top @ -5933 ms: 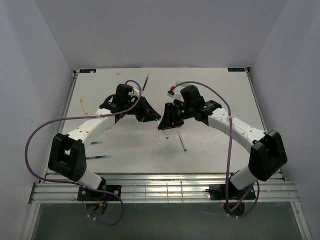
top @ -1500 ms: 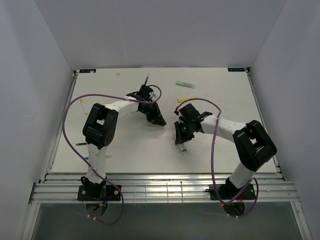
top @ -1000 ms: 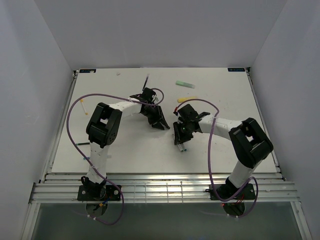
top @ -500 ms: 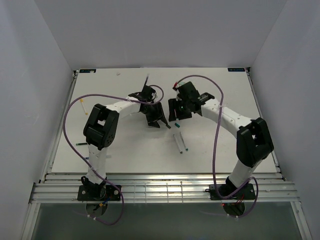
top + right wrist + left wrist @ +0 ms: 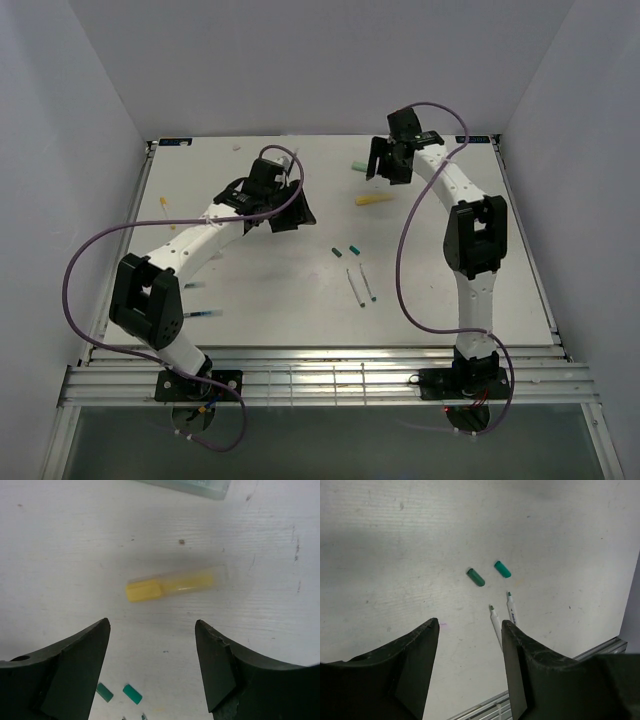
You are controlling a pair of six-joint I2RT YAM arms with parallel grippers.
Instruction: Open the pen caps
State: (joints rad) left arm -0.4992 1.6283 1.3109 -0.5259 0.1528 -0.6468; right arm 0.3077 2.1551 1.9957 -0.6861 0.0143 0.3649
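Note:
Two small caps lie loose mid-table, one dark teal [image 5: 337, 251] and one brighter teal [image 5: 352, 249], apart from the two uncapped thin pen bodies [image 5: 362, 285] just in front of them. The left wrist view shows the same caps, dark teal [image 5: 476, 577] and brighter teal [image 5: 502, 569], and the pen bodies [image 5: 512, 611]. My left gripper [image 5: 288, 212] is open and empty, to the left of the caps [image 5: 470, 625]. My right gripper [image 5: 385, 168] is open and empty at the far side, above a yellow highlighter [image 5: 172, 586]. The caps show at the bottom of the right wrist view [image 5: 132, 694].
The yellow highlighter [image 5: 373, 198] and a pale green highlighter [image 5: 358, 167] lie at the far centre. The pale green one also shows at the top of the right wrist view [image 5: 195, 484]. A yellow-capped pen [image 5: 165, 210] lies at the left and a blue pen [image 5: 200, 313] at the front left.
My right arm has let go of the pen, swung from mid-table to the far side and is still moving over the yellow highlighter. My left gripper has opened and moved only a little. Caps and pen bodies now lie loose.

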